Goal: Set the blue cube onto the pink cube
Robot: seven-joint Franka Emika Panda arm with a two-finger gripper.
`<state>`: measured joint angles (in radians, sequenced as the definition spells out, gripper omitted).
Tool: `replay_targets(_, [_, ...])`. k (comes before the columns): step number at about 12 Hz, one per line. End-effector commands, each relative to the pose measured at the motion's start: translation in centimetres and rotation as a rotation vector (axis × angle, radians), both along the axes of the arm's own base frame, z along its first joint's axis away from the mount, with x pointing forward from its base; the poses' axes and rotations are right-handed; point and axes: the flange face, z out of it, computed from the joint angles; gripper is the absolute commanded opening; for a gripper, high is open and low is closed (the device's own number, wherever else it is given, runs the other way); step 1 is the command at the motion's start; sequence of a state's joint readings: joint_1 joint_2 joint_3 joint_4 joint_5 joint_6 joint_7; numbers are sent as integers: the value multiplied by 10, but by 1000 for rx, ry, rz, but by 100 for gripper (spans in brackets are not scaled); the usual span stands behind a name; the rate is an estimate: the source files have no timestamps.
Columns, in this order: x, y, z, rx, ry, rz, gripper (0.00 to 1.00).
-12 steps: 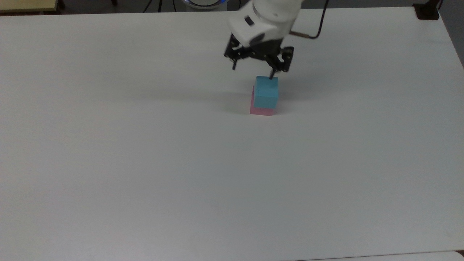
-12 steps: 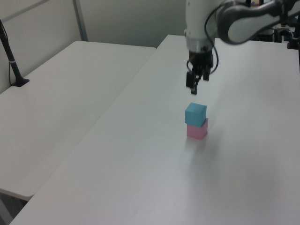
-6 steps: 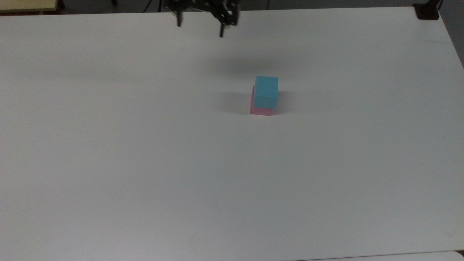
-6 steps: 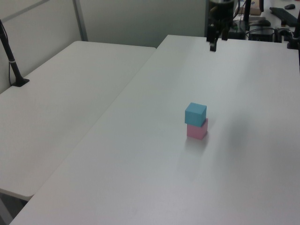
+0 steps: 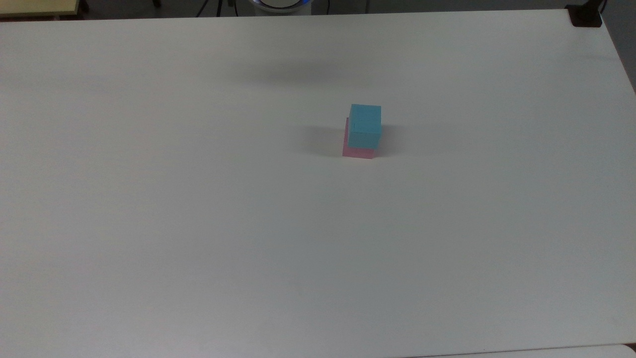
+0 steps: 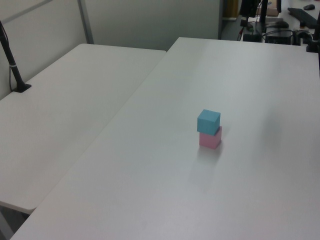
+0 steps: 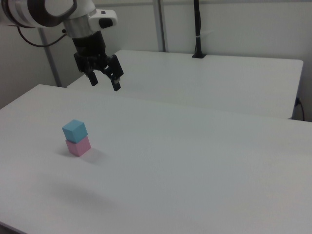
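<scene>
The blue cube (image 5: 365, 125) rests on top of the pink cube (image 5: 357, 150), turned slightly and shifted a little off its edges; the same stack appears as blue cube (image 6: 208, 121) over pink cube (image 6: 210, 139), and blue cube (image 7: 74, 129) over pink cube (image 7: 78, 146). In the right view my gripper (image 7: 104, 82) hangs high above the table, well behind and to the right of the stack. It is open, with nothing between its fingers.
The white table (image 5: 198, 223) carries the stack. A second white table (image 6: 60, 115) adjoins it on the left view's left. A black post (image 6: 12, 65) stands on that table, and a black clamp (image 5: 585, 15) sits at the top view's far right corner.
My gripper rose from just above the blue cube, swung away toward the table's far edge and left the top view. The two cubes have not moved.
</scene>
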<state>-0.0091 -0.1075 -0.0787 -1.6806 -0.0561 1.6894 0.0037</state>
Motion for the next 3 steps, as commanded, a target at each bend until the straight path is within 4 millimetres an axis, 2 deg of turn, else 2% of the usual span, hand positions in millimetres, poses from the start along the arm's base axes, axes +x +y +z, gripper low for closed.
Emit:
replay_targets(1, [-3,-1,-2,18,20,28,100])
replay_targets(3, [-3,2,-2,18,20,32,100])
